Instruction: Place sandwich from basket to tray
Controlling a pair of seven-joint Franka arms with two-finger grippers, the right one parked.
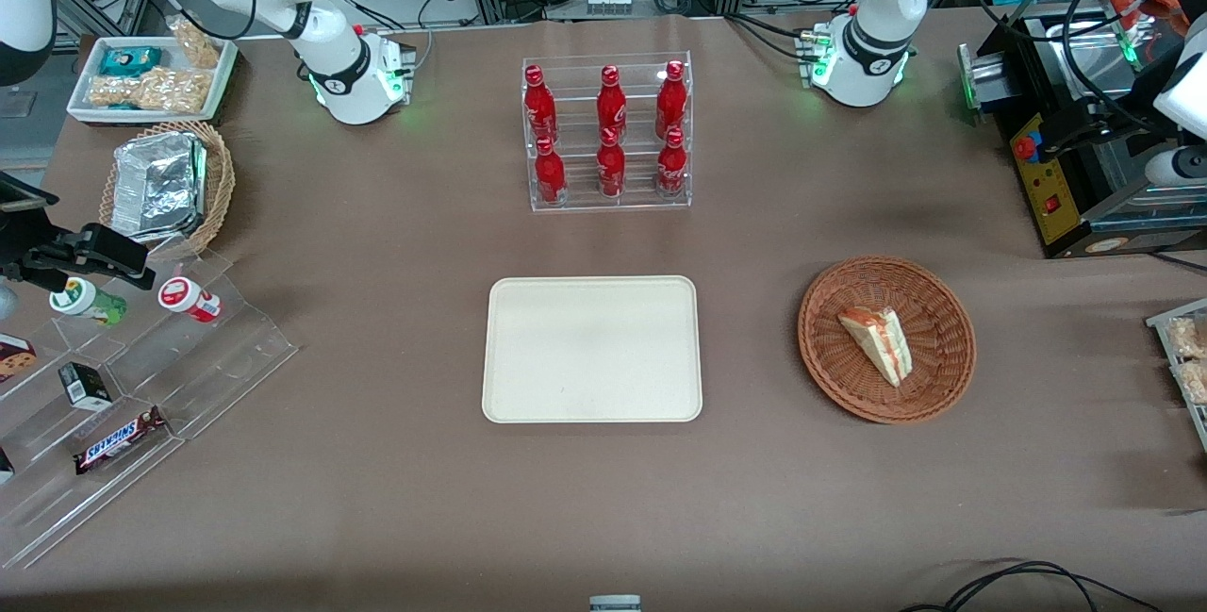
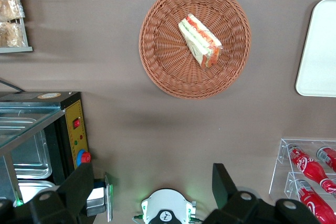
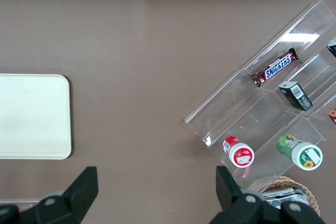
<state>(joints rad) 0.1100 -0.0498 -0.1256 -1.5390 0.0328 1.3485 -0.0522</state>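
Since the sandwich [image 1: 877, 342] lies tilted in slippery clear wrap near the middle of the wicker basket [image 1: 934, 291], a pinch across its sloped faces could be lost, or the light basket could be dragged along the brown table [image 1: 377, 499]. The left gripper [image 2: 152, 184] is held high near the black toaster oven, its fingers spread wide and nothing between them. One sandwich, one reddish basket and one cream tray [image 1: 592, 349], bare and beside the basket, are counted. Six red cola bottles [image 1: 609, 136] are seen in the clear rack, possibly more hidden.
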